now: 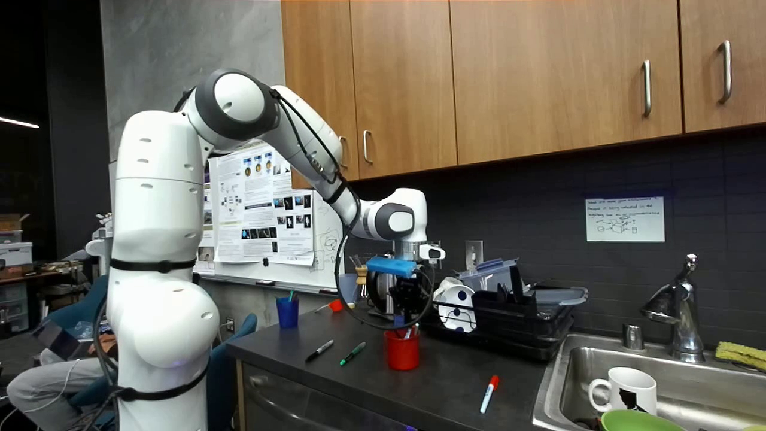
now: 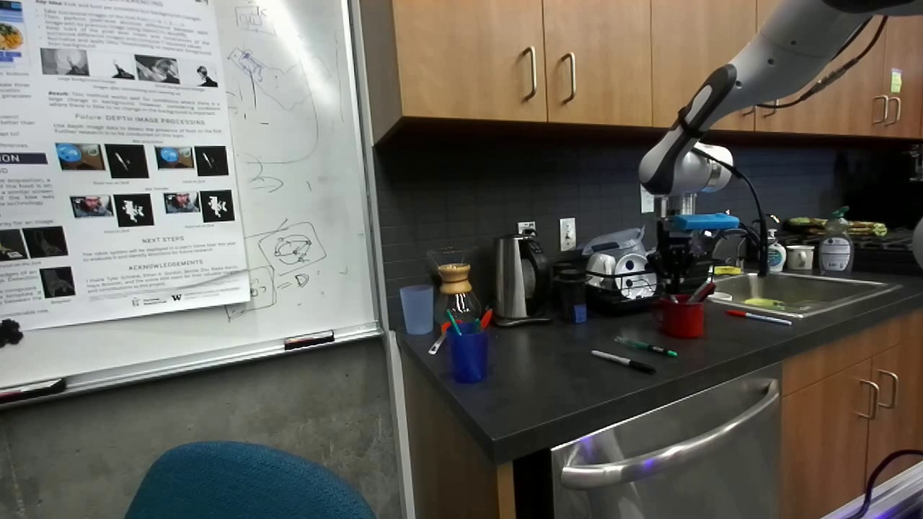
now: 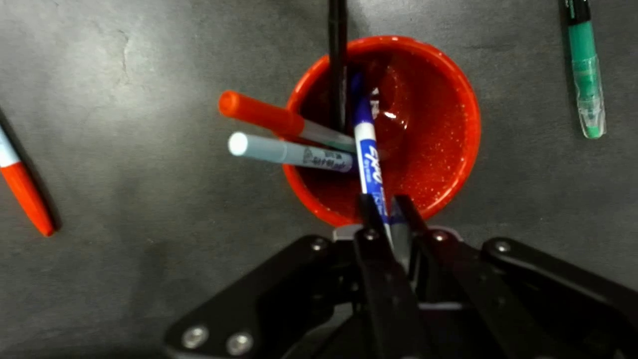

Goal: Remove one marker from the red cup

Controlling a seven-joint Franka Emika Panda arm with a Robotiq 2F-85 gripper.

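In the wrist view, a red-and-white marker (image 3: 24,189) lay at the left edge of the frame on the dark counter (image 3: 149,199). The red cup (image 3: 423,139) stood near the middle, its mouth towards the camera. Over the left side of its rim leaned a red-capped marker (image 3: 286,119) and, just below that in the frame, a grey-capped marker (image 3: 294,153); a slim black shaft (image 3: 338,60) crossed the rim at the top. Right of these, a blue-and-white Expo marker (image 3: 370,159) ran from inside the cup to bottom centre, where the gripper (image 3: 387,207) pinched its near end between close-set fingers. A green marker (image 3: 588,75) lay in the upper right corner.

In an exterior view, a blue cup (image 1: 288,312) stood left of centre, and to its right lay a black-and-grey marker (image 1: 319,351), then the green marker. The red cup stood upright at lower centre, the gripper pointing down over its mouth. Further right came a dish rack (image 1: 505,338), and at the lower right a white mug (image 1: 632,388) in the sink (image 1: 700,392).
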